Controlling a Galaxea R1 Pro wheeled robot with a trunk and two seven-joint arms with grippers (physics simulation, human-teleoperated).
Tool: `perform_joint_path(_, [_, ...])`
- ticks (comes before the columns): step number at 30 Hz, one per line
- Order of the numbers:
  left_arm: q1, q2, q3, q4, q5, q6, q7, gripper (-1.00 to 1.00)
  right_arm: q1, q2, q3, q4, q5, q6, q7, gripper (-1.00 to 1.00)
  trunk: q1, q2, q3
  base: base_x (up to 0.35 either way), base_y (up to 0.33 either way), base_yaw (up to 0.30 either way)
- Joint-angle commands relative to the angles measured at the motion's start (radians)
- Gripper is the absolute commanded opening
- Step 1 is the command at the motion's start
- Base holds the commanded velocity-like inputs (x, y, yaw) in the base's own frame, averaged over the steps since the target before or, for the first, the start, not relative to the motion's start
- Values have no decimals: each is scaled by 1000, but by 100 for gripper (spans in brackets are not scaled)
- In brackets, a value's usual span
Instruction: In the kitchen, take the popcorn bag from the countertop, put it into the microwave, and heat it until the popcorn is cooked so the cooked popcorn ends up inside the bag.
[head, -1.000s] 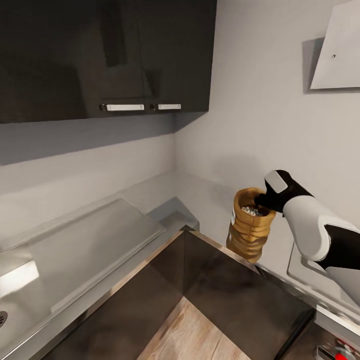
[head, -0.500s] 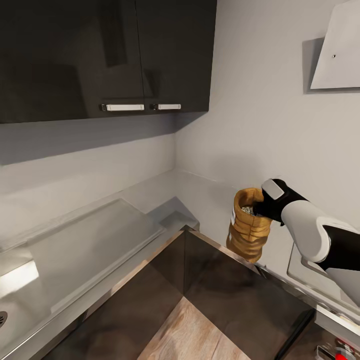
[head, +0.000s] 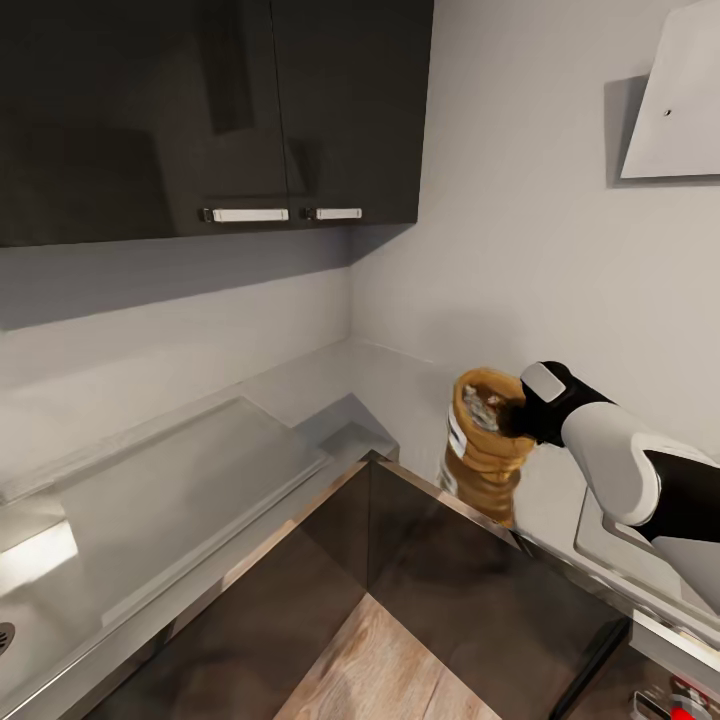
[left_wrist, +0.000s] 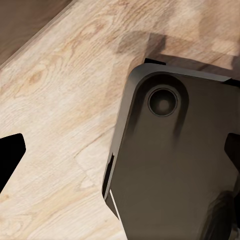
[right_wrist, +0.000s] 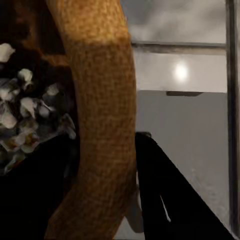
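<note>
**Popcorn bag gripped at the rim, tilted by the tabletop corner**

Your right end effector (head: 512, 414) was clamped on the rim of the popcorn bag (head: 482, 455), one finger inside the mouth and one outside, as the right wrist view confirmed on the bag wall (right_wrist: 102, 125). The bag leaned over near the front edge of the grey tabletop (head: 200, 490), white patch facing the corner, pale kernels (right_wrist: 22, 115) showing inside. Your left end effector (left_wrist: 120, 150) hung over the wooden floor (left_wrist: 55, 105), fingers spread apart with nothing between them.
</note>
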Motion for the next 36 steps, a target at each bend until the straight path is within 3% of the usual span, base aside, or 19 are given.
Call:
perform_joint_path(1, [0,0,0,-2,1,-1,2,100,0,0,-20,-1,-24,0,-6,-100,0,-1,-1,0,0,0])
perform_joint_path(16, [0,1,-1,-2,1,-3,2,100,0,1,-24,-15,-24,21,-2,-100,0,-1,-1,0,0,0])
perform_joint_path(24, [0,1,0,-2,1,-4,2,100,0,2,-24,-24,-24,73,-2,-100,0,-1,-1,0,0,0])
perform_joint_path(36, [0,1,0,-2,0,-4,2,100,0,3,-24,-135,-22,171,-10,-100,0,-1,-1,0,0,0])
